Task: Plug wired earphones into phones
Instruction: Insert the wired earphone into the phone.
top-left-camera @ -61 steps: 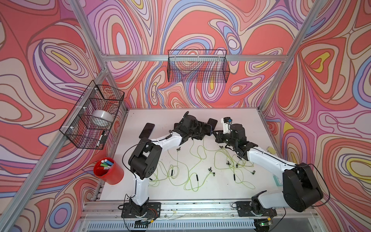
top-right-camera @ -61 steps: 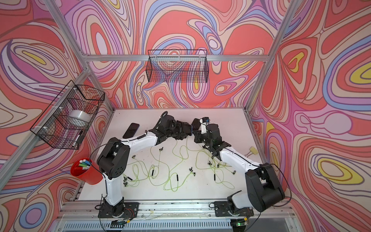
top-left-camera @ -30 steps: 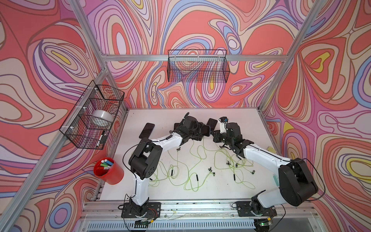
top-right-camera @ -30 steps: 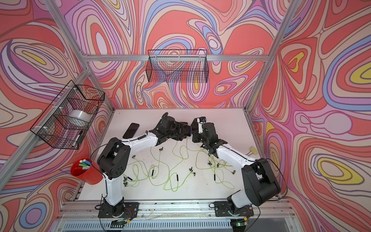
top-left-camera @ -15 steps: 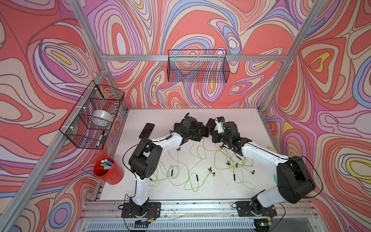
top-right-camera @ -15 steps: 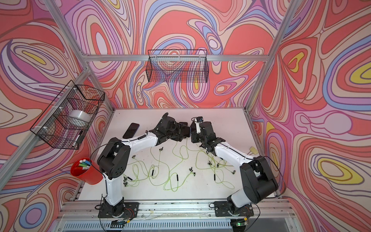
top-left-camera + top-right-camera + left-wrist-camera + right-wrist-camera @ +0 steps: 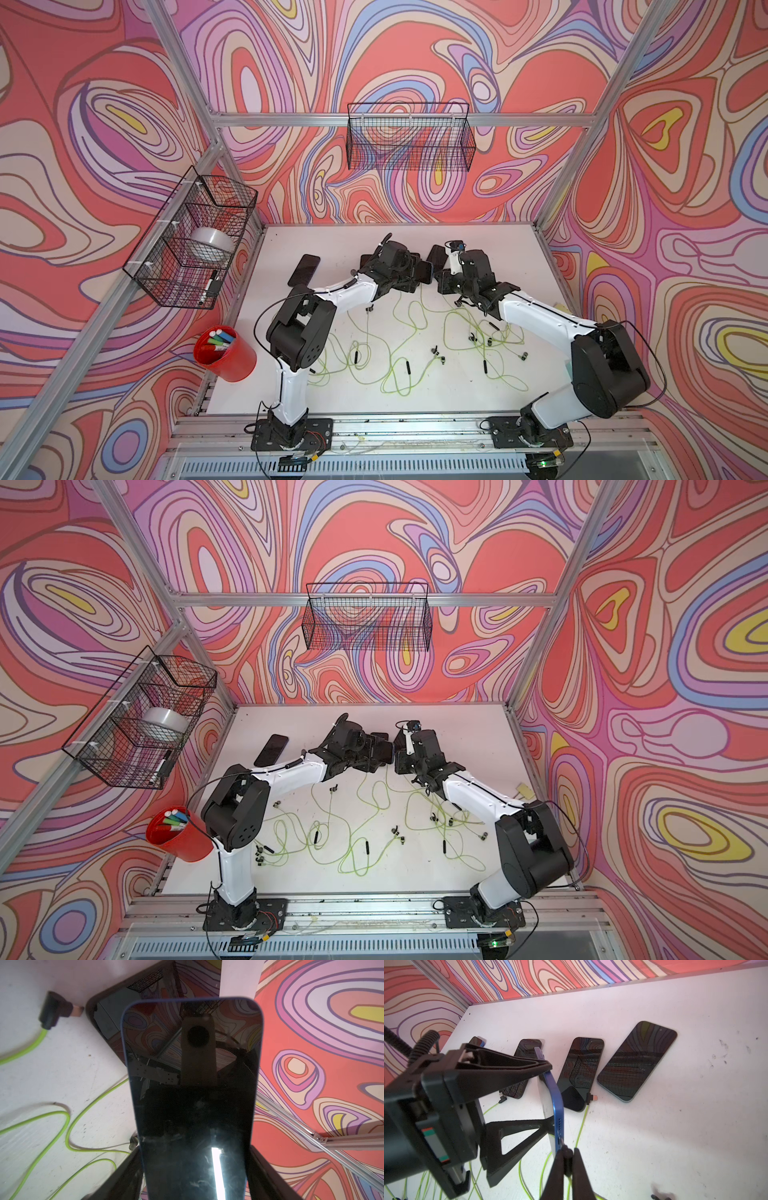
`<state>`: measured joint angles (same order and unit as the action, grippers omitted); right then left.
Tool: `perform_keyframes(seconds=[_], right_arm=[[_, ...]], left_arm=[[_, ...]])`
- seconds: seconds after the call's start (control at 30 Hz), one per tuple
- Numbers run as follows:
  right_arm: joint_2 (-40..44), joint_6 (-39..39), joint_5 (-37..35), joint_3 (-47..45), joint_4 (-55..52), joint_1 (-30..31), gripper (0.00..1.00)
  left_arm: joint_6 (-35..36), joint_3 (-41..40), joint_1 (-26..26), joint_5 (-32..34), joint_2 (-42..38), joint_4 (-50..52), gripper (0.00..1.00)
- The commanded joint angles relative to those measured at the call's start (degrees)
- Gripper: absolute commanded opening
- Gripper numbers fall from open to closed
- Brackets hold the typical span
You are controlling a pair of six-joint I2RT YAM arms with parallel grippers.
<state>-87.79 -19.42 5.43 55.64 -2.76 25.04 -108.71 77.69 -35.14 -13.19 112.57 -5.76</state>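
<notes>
Right gripper: we see the right gripper (image 7: 568,1153) pinched together on a small dark plug (image 7: 567,1164), its two fingers nearly meeting around it.
Plug: its tip meets the bottom edge of the blue-edged phone (image 7: 557,1103), by the row of small holes. We cannot tell whether it is seated in the port.
Cable: a yellow-green cable (image 7: 569,1185) shows between the fingers, just below the plug.
Left gripper: the left gripper (image 7: 549,1096) is clamped on the blue-edged phone, one finger on each long side. It holds the phone clear of the bench (image 7: 675,1126), with the glossy screen turned toward the left wrist camera.
Meeting point: in both top views we find the two grippers tip to tip near the back middle of the bench.
Other phones: four more phones (image 7: 636,1061) lie flat in a row on the bench, screens up, behind the held one.
Second plug: a second plug (image 7: 591,1097) with a copper-coloured tip lies just beside the bottom corner of one lying phone, not in it.
Earphones: the remaining earphone cables (image 7: 395,336) loop over the middle of the bench between the arms, with black remote sticks (image 7: 408,368) and earbuds (image 7: 436,359) among them.
Surroundings: a red cup (image 7: 224,353) of markers sits by the bench's left edge. A wire basket (image 7: 195,241) on the left wall holds a roll of tape (image 7: 212,243).
</notes>
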Motion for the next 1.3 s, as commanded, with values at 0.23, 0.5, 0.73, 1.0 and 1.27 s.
perform_keyframes(seconds=[0.23, 0.5, 0.73, 1.0, 1.27], right_arm=[[-1.6, -2.2, -0.3, 1.8, 1.9, 1.1, 0.0], [-2.8, 0.1, 2.5, 4.0, -1.5, 1.1, 0.0], [-4.0, 2.2, 2.3, 5.9, -0.6, 1.1, 0.0], [-5.0, 6.2, 2.4, 9.5, -3.4, 1.1, 0.0], [-6.9, 8.8, 5.3, 14.1, -9.8, 1.1, 0.0]], left_arm=[[-0.8, 1.2, -3.1, -6.7, -3.1, -6.3, 0.0], [-0.7, 2.1, -3.3, -7.8, -2.6, -6.7, 0.0], [-1.6, 1.5, -4.2, -8.9, -2.4, -7.4, 0.0], [-1.3, 0.8, -4.3, -9.2, -2.5, -7.6, 0.0], [-2.3, 0.5, -4.3, -9.1, -2.2, -8.6, 0.0]])
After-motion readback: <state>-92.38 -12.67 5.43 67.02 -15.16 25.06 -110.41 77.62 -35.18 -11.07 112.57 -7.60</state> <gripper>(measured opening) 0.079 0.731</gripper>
